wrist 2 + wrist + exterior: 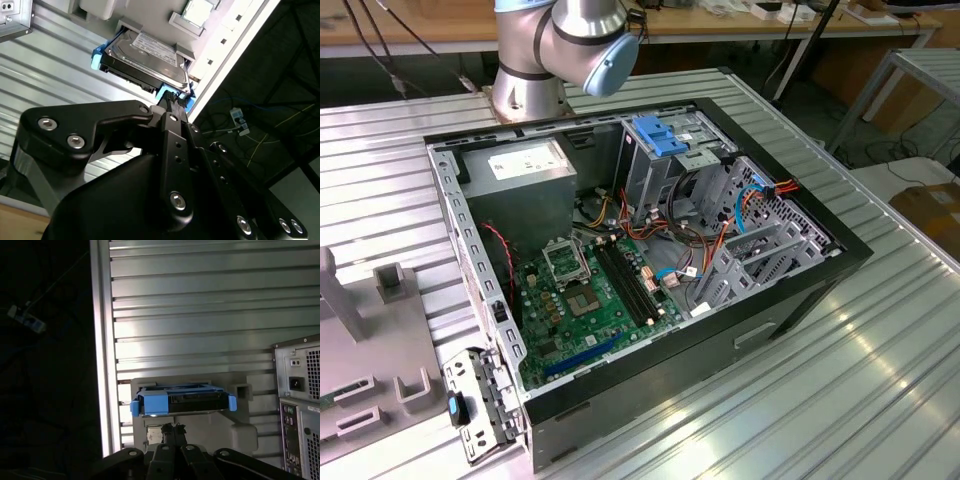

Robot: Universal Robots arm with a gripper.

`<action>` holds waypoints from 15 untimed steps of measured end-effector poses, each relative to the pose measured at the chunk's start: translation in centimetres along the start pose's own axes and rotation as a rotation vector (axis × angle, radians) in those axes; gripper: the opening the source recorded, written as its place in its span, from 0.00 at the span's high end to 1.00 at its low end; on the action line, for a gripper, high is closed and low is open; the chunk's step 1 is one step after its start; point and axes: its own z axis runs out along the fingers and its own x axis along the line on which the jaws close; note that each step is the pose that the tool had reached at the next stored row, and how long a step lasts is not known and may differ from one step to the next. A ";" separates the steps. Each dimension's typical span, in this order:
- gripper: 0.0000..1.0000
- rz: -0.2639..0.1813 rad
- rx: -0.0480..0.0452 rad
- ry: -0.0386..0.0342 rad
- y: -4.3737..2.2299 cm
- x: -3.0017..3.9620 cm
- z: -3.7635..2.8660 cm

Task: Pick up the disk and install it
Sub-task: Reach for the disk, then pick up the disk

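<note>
Nearest in both wrist views, the black linkages of the gripper (172, 430) (169, 100) are seen, and its fingers (172, 127) are drawn together at the tips with nothing clasped between them. The tips are aimed at the near edge of the disk (192, 402) (150, 50). In the second wrist view they are lined up with one of its blue side rails (97, 59), though whether contact is made cannot be told. The disk is seated upright on its edge in a grey holder (215, 430) (150, 17), metal face to the side, with a bright blue rail (152, 404) clipped at each end. The holder is placed on the ribbed metal tabletop (200, 315) (55, 75), close to one edge of it. Beside the holder, the rear panel of a computer case (300, 410) is caught in the first wrist view. In the exterior view that case (650, 385) is laid on its side on the tabletop (820, 380) with the cover off, so that the green motherboard (590, 300) is exposed. Farther back inside it, a light-blue slotted bracket (665, 135) is mounted on top of the drive cage. Behind the case, the silver base of the arm (560, 45) is fixed.
</note>
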 end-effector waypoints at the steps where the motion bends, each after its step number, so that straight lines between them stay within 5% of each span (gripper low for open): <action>1: 0.89 0.000 -0.0001 -0.0001 -0.01 0.04 0.00; 15: 0.89 -0.001 -0.0001 -0.0001 -0.01 0.15 0.00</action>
